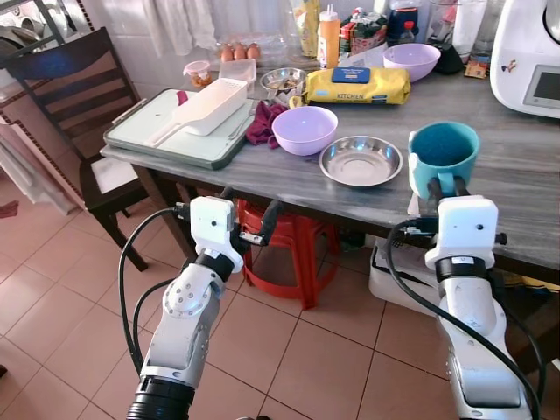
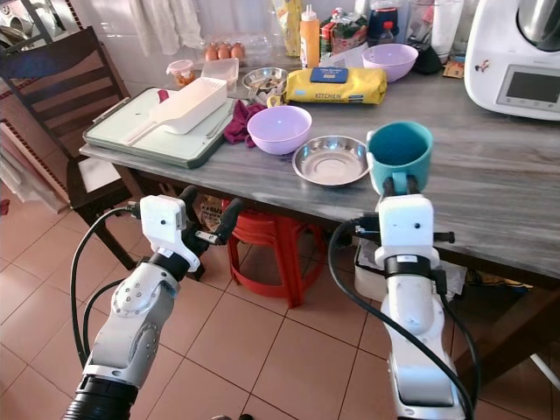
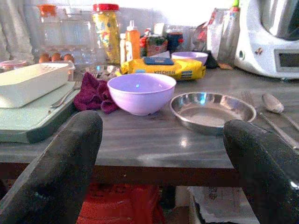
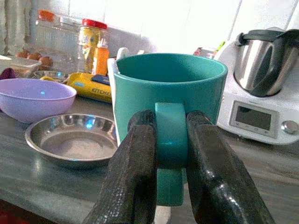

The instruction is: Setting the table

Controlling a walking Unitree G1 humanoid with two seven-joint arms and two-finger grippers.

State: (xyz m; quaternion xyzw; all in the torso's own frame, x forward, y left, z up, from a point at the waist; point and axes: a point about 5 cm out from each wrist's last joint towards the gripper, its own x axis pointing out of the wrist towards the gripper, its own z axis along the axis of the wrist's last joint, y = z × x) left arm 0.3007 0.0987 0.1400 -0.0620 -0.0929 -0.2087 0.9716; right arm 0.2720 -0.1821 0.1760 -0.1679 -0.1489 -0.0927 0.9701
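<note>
Left eye view: the right gripper (image 1: pixel 446 185) grasps the handle of a teal mug (image 1: pixel 444 156) at the right of the frame, held above the table (image 1: pixel 525 175) edge beside a steel dish (image 1: pixel 360 161). The left gripper (image 1: pixel 249 217), fingers spread and empty, hangs lower left, below the table edge.

Right wrist view: both fingers (image 4: pixel 135 172) clamp the mug's handle at centre.

Left wrist view: a purple bowl (image 3: pixel 141 93) sits at centre.
</note>
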